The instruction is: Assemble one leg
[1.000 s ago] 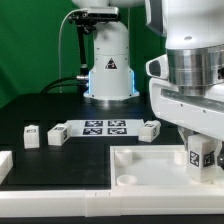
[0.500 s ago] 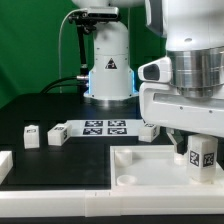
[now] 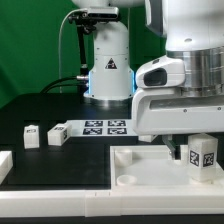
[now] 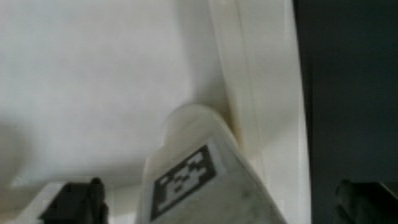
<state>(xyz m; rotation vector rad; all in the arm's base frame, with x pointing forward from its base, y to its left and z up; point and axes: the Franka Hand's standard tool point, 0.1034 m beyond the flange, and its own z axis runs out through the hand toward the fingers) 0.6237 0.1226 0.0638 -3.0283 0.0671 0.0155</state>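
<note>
**A:** What room is there around the edges?

**B:** The white tabletop (image 3: 80,196) lies at the front right of the exterior view, with a raised rim around it. The leg (image 3: 204,156) stands upright inside that rim at the exterior view's right. The wrist view shows it close against the tabletop's edge wall, with black table (image 3: 80,150) beyond.

**A:** And the gripper?

**B:** The gripper (image 4: 222,205) hangs directly over the leg. Its dark fingertips (image 4: 79,200) are spread wide with the leg between them and a gap on each side, so nothing is clamped.

**A:** Anything else nearby?

**B:** A second leg (image 3: 31,136) and a third leg (image 3: 58,133) sit well apart from it towards the exterior view's left, the third just beside the marker board (image 3: 105,127).

**A:** Surfaces?

**B:** Smooth matt white plastic throughout. The leg is stubby with a rounded end and carries a square black-and-white tag.
</note>
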